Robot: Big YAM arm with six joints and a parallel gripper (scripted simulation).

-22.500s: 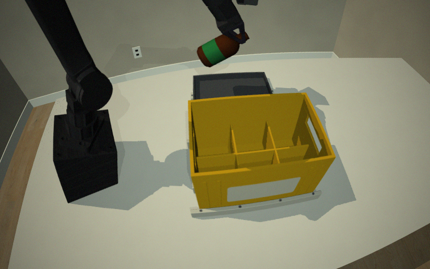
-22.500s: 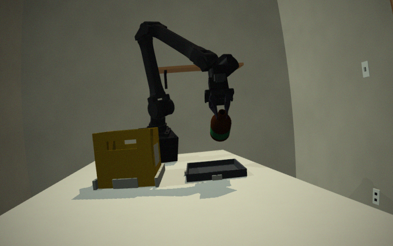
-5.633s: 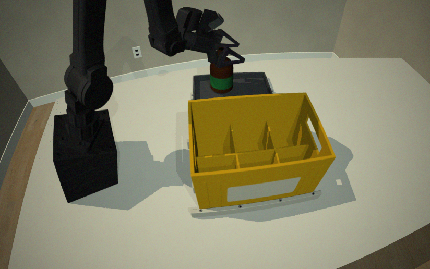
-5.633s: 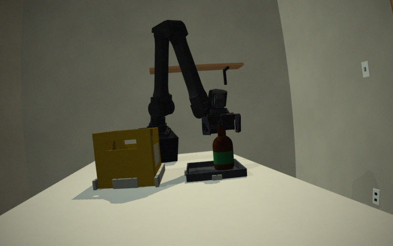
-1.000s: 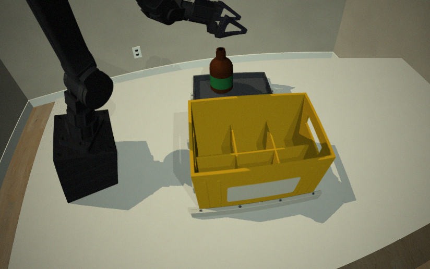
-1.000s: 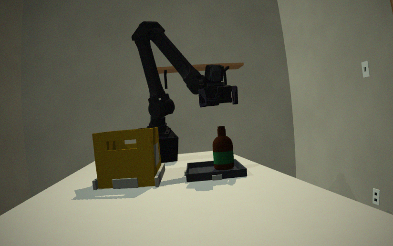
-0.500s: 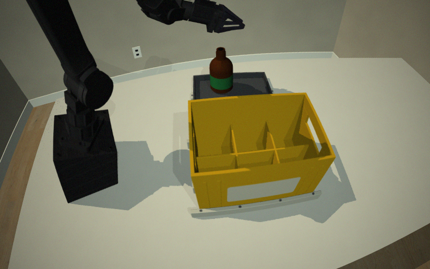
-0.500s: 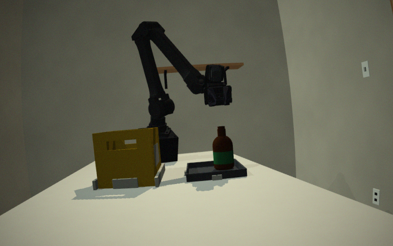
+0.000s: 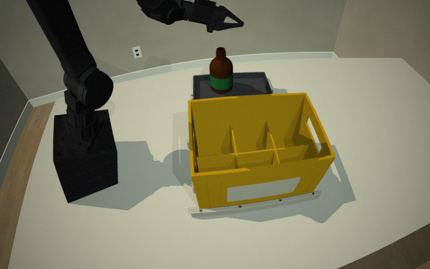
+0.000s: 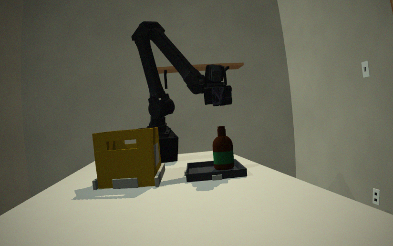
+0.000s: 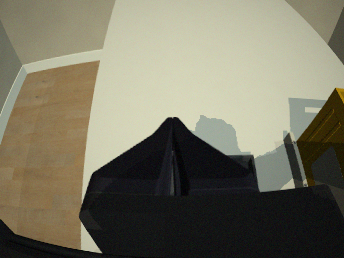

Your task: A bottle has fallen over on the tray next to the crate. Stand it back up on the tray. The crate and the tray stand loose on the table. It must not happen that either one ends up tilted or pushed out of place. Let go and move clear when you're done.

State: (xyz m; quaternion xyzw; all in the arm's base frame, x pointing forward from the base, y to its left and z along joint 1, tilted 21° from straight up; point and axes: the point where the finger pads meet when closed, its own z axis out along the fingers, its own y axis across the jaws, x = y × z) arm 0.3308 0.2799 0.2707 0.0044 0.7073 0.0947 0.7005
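"Where is the bottle (image 9: pixel 221 71) (image 10: pixel 222 150) now?"

"It's standing upright on the tray (image 9: pixel 264 84) (image 10: pixel 216 174), its base resting inside the low rim. Its brown neck is pointing straight up, and a green band is running round its body."

"And the gripper (image 9: pixel 241 24) (image 10: pixel 217 101) (image 11: pixel 172 126), is it holding anything?"

"No, it's closed on nothing. From the wrist, I'm seeing the two dark fingertips meeting. It's hanging above the bottle, and a gap is showing between them."

"How is the arm (image 9: pixel 60 37) (image 10: pixel 170 50) reaching over there?"

"It's rising from its black base (image 9: pixel 85 177) (image 10: pixel 171 149), bending high up and sloping down towards the tray side."

"What about the crate (image 9: pixel 247 98) (image 10: pixel 127 168) (image 11: pixel 327 127)?"

"The yellow crate is standing level on the table (image 9: pixel 152 231) (image 10: pixel 202 214) (image 11: pixel 200 60), beside the tray. Thin dividers are splitting its inside into compartments, and a pale panel is showing on one long side. Strips (image 9: pixel 260 204) (image 10: pixel 125 183) are running along the foot of it."

"Is the tray tilting at all?"

"No, it's lying flat on the table. A small light block (image 10: pixel 216 177) is sitting against its near side in the exterior view."

"Anything on the walls?"

"A wooden shelf (image 10: pixel 200 67) is hanging behind the arm, and an outlet (image 9: pixel 136 52) (image 10: pixel 376 196) is showing low on another wall."

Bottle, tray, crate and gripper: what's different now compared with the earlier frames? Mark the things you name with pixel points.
The bottle (image 9: pixel 221 74) (image 10: pixel 222 153), earlier held tilted in the air, was lowered and let go; it stands upright on the tray (image 9: pixel 264 83) (image 10: pixel 217 174). The gripper (image 9: pixel 242 24) (image 10: pixel 218 105) (image 11: pixel 172 126) then rose clear above it and has since shut on nothing. The crate (image 9: pixel 253 110) (image 10: pixel 124 165) and tray look unmoved and level.
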